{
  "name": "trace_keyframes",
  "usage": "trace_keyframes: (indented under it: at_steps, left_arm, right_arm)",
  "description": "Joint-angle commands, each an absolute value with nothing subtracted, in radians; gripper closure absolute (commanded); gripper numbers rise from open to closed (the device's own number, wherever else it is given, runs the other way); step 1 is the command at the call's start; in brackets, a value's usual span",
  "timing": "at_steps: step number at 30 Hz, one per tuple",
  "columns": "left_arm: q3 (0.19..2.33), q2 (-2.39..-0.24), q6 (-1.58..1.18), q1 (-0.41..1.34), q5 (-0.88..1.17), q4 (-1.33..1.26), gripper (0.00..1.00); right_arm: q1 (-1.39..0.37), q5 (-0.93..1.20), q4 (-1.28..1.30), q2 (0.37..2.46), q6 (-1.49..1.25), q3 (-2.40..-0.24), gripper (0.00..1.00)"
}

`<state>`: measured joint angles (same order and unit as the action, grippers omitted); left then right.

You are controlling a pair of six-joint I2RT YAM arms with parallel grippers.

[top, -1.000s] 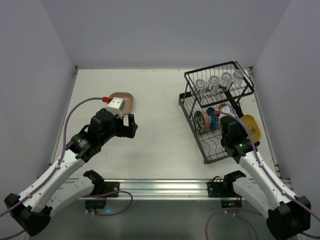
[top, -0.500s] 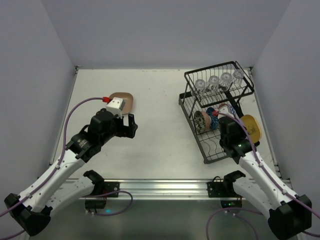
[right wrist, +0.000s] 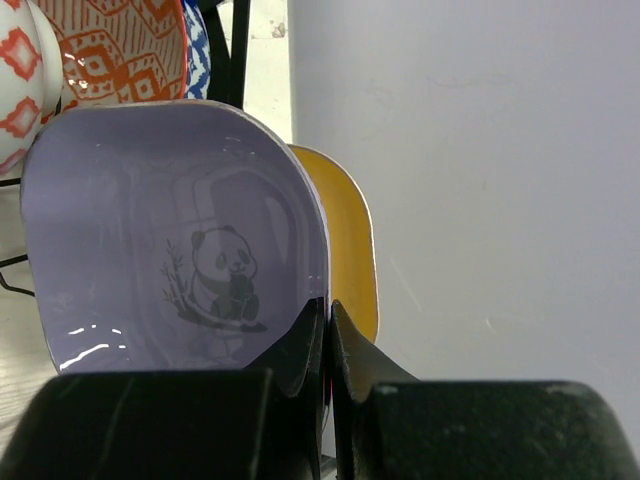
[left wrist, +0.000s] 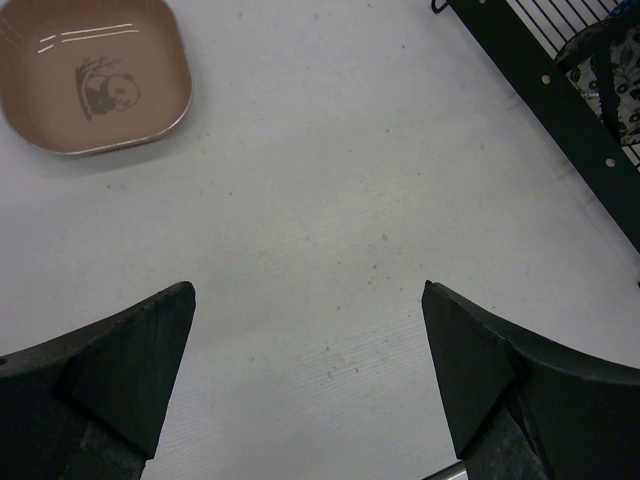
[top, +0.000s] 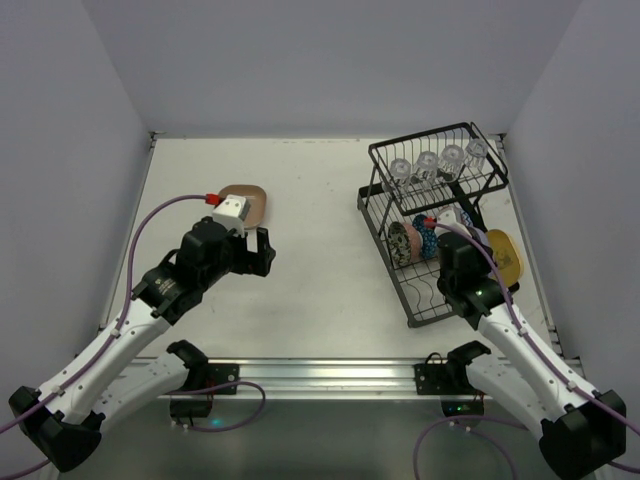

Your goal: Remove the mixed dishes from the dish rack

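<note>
Lavender plate (right wrist: 150, 200) rim clamped, yellow plate (right wrist: 350, 250) half hidden

Your left end effector (left wrist: 308, 290) stands spread wide, one dark finger (left wrist: 130, 360) at each lower corner, with pale worktop (left wrist: 320, 200) showing between them. At upper left you see a tan rounded-square plate (left wrist: 95, 75) (a panda printed in its middle) lying flat on the worktop. At upper right the dish rack (left wrist: 540, 75) crosses the corner, a patterned bowl (left wrist: 625, 100) inside it.
</note>
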<state>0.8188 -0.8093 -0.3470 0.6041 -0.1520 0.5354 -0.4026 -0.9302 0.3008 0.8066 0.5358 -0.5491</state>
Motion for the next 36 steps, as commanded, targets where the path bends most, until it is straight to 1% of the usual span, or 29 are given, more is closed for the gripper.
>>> trace_keyframes:
  at_steps: [1, 16, 24, 27, 28, 29, 30, 32, 33, 35, 36]
  left_arm:
    - [0.824, -0.810, -0.321, 0.601, -0.147, 0.495, 0.00]
    - [0.824, -0.818, -0.321, 0.603, -0.150, 0.494, 0.00]
    - [0.830, -0.812, -0.324, 0.603, -0.169, 0.497, 0.00]
    - [0.834, -0.801, -0.322, 0.601, -0.150, 0.492, 0.00]
    - [0.836, -0.795, -0.315, 0.601, -0.140, 0.488, 0.00]
    - [0.841, -0.795, -0.311, 0.601, -0.134, 0.488, 0.00]
    - [0.856, -0.796, -0.308, 0.601, -0.114, 0.494, 0.00]
    - [0.880, -0.802, -0.307, 0.603, -0.083, 0.505, 0.00]
    - [0.894, -0.805, -0.310, 0.601, -0.034, 0.508, 0.00]
    - [0.934, -0.810, -0.348, 0.601, 0.032, 0.509, 0.00]
    - [0.946, -0.811, -0.365, 0.603, 0.098, 0.500, 0.00]
  right_arm:
    - [-0.414, -0.965, 0.276, 0.799, 0.528, -0.571, 1.00]
    - [-0.428, -0.963, 0.526, 0.732, 0.404, -0.713, 1.00]
    - [-0.428, -0.963, 0.791, 0.719, 0.184, -0.874, 1.00]
    - [-0.428, -0.937, 0.943, 0.729, 0.046, -0.991, 1.00]
    - [-0.428, -0.902, 1.033, 0.747, -0.057, -1.056, 1.00]
    - [-0.428, -0.902, 1.081, 0.762, -0.114, -1.090, 1.00]
    - [-0.428, -0.855, 1.173, 0.779, -0.162, -1.150, 1.00]
    - [-0.428, -0.789, 1.242, 0.820, -0.263, -1.195, 1.00]
    - [-0.433, -0.752, 1.233, 0.816, -0.244, -1.190, 1.00]
    - [-0.433, -0.744, 1.198, 0.778, -0.236, -1.169, 1.00]
    - [-0.433, -0.777, 1.187, 0.769, -0.242, -1.173, 1.00]
